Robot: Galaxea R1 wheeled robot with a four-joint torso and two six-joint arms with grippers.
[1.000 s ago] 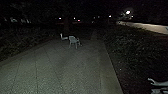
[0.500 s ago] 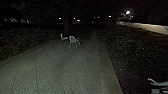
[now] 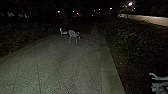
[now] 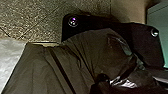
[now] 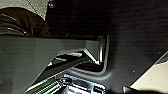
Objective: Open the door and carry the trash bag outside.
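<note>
Paving (image 3: 70, 62), trash bag (image 4: 95, 50), long axis unclear

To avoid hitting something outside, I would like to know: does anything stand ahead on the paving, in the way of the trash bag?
Yes, far ahead: a pale chair stands near the far end of the paving, with another pale object just left of it. I cannot tell whether they block the route of the trash bag.

Open paving (image 3: 65, 65), pale chair (image 3: 71, 33) obstructing the far end
</note>
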